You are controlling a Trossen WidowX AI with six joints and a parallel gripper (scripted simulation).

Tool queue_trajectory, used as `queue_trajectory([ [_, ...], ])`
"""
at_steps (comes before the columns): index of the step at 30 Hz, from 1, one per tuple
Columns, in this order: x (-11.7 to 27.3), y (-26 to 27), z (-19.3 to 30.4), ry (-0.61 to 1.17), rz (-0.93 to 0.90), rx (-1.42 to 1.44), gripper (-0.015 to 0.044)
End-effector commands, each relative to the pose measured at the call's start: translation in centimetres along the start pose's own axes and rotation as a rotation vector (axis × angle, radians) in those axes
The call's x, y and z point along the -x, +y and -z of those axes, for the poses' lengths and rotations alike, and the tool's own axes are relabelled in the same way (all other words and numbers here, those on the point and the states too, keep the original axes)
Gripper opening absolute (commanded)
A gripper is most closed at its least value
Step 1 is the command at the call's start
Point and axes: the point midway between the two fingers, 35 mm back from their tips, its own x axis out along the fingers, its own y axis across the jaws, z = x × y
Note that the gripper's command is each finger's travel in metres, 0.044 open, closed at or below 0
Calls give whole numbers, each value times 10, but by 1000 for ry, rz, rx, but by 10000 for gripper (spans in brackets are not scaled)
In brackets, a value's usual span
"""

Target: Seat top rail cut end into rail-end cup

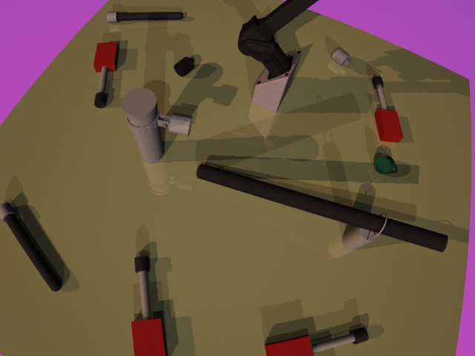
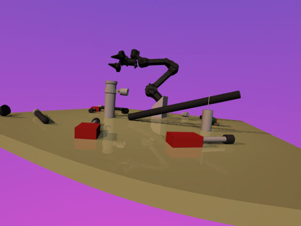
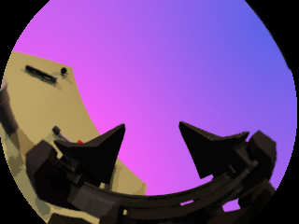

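Note:
The dark rail (image 1: 291,197) (image 2: 175,106) slants through the wire loop (image 1: 386,224) above the short post (image 1: 355,239) (image 2: 206,121). Its left end is low, at or near the table beside the big post (image 1: 149,147) (image 2: 109,104); its right end is raised. The grey rail-end cup (image 1: 181,124) (image 2: 124,91) hangs empty on the brace band (image 2: 110,90), just below the post cap (image 1: 139,101) (image 2: 111,82), its mouth facing right. The rail's low end lies apart from the cup and below it. My gripper (image 2: 110,60) (image 3: 152,124) is open and empty, high up behind the big post, away from the rail.
Hammer-like red blocks with rods (image 1: 106,56) (image 1: 389,125) (image 1: 148,337) (image 1: 289,346) lie around. Dark rods with grey ends (image 1: 149,15) (image 1: 32,251) lie at the left and back. A black fitting (image 1: 184,66), a grey fitting (image 1: 341,57) and a green piece (image 1: 384,165) also lie on the table.

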Motion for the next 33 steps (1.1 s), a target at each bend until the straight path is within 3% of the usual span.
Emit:
queue_trajectory([
  [1,-1,1,0,0,-3,-7,426],
  [12,-48,88,-12,-20,-374,-463,440],
  [20,-50,176,-57,40,-741,-724,440],
  [26,-17,250,-123,126,-1094,-814,440],
  [33,64,307,-203,235,-1437,-764,440],
])
